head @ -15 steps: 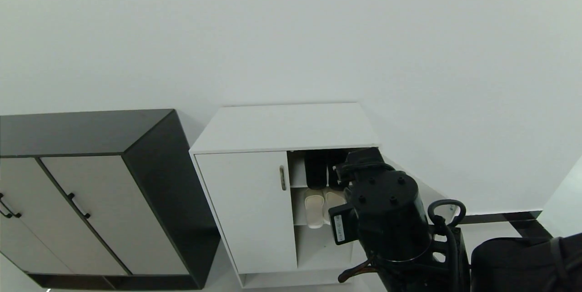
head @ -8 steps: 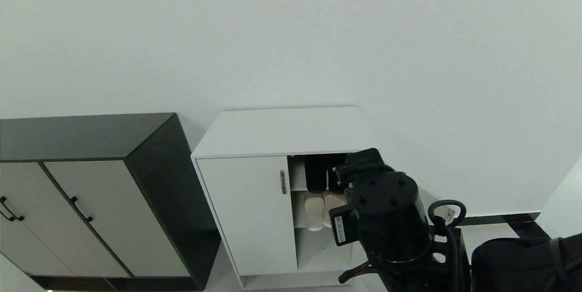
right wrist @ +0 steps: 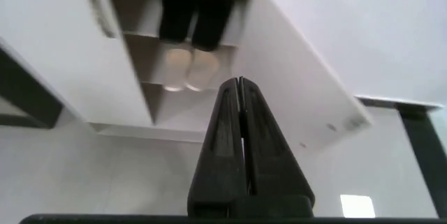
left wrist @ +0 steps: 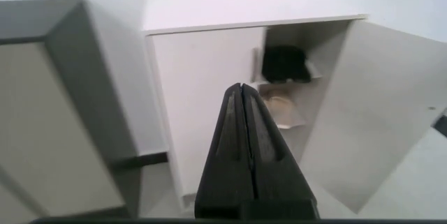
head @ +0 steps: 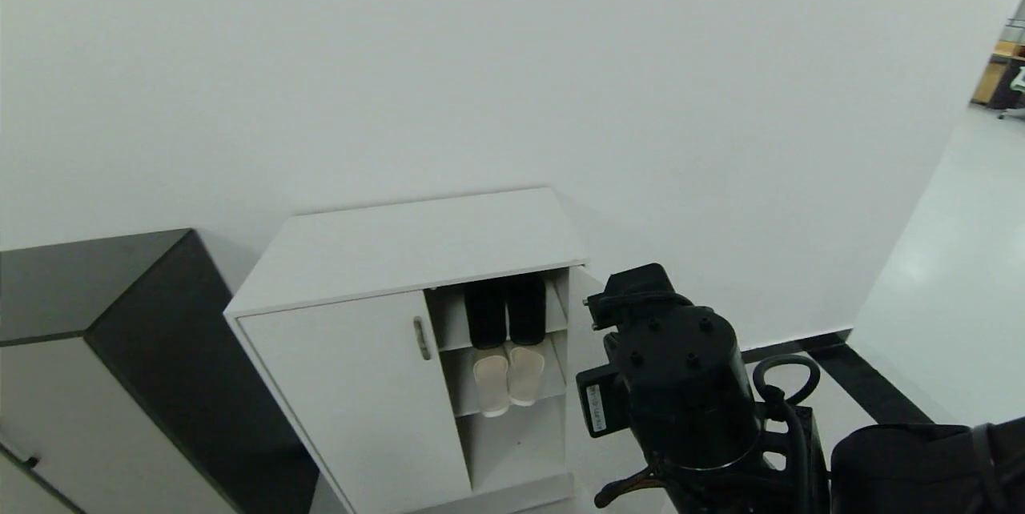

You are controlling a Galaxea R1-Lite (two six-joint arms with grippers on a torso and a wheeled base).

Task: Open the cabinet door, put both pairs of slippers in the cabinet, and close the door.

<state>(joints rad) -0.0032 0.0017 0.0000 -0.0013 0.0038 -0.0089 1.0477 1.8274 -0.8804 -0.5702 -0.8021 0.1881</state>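
Head view: the white cabinet (head: 416, 234) is open on its right side. The black slippers (head: 506, 312) sit on its top shelf. The white slippers (head: 507, 376) sit on the shelf under them.

Left wrist view: the left gripper (left wrist: 242, 88) is pressed together in front of the cabinet.

Right wrist view: the right gripper (right wrist: 239, 83) is pressed together too, near the cabinet's open door (right wrist: 300, 91).

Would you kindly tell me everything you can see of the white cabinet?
The white cabinet is a low, boxy unit with a flat top and matte, painted-looking panels. It stands against the wall beside a dark cabinet. Its left door is shut and carries a small metal handle; its right door stands swung open. Inside, black slippers lie on the top shelf and pale slippers on the shelf below.
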